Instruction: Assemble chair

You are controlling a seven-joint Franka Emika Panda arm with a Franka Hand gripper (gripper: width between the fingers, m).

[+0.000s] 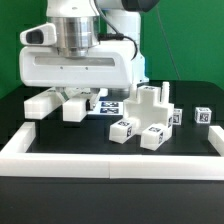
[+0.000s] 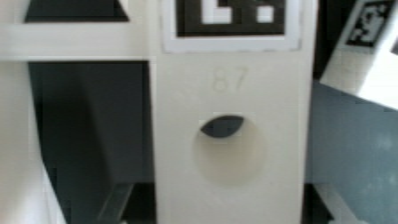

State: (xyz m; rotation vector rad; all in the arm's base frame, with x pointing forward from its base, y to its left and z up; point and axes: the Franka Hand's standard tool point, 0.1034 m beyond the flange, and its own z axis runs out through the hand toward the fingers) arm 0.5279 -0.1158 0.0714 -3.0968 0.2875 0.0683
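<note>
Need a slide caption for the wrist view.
Gripper shut on a white chair post bearing a square tag and a dark hole.

Single arm reaching down, wrist vertical, hand (image 1: 84,92) held low, jaws drawn close together

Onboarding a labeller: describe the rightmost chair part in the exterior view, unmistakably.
Find the white rail on the exterior view's right. Just inside it sits a small tagged block. Unlike the clustered parts, it stands alone.
</note>
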